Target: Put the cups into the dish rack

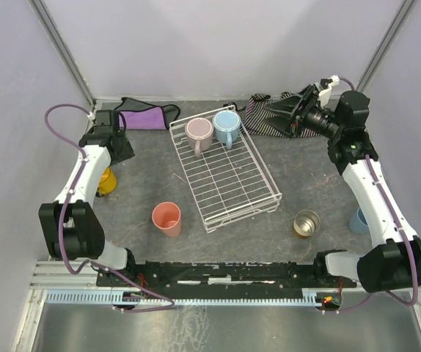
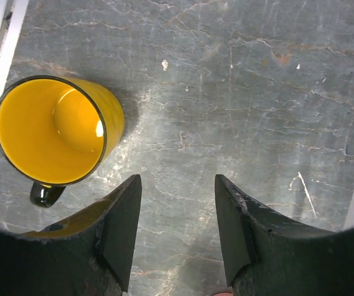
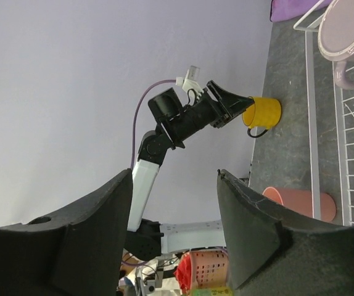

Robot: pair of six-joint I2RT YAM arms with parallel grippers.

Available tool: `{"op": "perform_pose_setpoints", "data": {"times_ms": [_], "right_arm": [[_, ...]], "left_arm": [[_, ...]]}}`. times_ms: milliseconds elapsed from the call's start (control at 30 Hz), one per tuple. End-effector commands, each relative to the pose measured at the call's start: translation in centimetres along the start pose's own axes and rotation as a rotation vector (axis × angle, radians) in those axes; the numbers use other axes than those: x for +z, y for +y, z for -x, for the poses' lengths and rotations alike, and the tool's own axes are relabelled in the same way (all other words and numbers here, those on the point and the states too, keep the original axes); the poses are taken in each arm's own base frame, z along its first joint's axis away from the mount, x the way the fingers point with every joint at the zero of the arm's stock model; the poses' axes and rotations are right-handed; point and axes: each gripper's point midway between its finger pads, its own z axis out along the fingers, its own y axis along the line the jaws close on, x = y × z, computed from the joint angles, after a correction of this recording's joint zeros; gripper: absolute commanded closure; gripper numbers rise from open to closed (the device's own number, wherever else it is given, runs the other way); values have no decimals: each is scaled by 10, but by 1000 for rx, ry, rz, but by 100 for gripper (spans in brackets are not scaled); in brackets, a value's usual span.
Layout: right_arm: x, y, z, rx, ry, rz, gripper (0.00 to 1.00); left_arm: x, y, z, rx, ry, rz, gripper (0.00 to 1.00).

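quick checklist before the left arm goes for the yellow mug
1. Left pincer open and empty: ok.
2. Yellow mug upright, mouth up, nothing inside: ok.
3. Mug between the fingers: not ok. It sits off to one side of the gap.
4. Free room in the dish rack: ok. Only the pink mug and blue mug stand at its far end.
5. Right pincer out of the way: ok. It is at the far right, open and empty.
6. Height of the left pincer above the mug: cannot tell.
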Motion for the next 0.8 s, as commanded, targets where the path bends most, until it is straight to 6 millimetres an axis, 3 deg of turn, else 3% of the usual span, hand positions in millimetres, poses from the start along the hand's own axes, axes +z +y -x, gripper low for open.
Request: {"op": "perform_pose_setpoints", "data": {"times_ms": [0, 267, 567, 767], "right_arm": [[-3, 20, -9, -58, 21, 73, 35], [0, 18, -10, -59, 32, 77, 35], [4, 15, -7, -51, 34, 82, 35], [7, 14, -4, -50, 34, 81, 35]], "left_arm": [[-3, 21, 11, 58, -30, 52, 43], [8, 49, 3, 84, 11, 93, 42], [31, 59, 0, 105, 68, 62, 43], [48, 53, -13, 120, 124, 13, 45]]}}
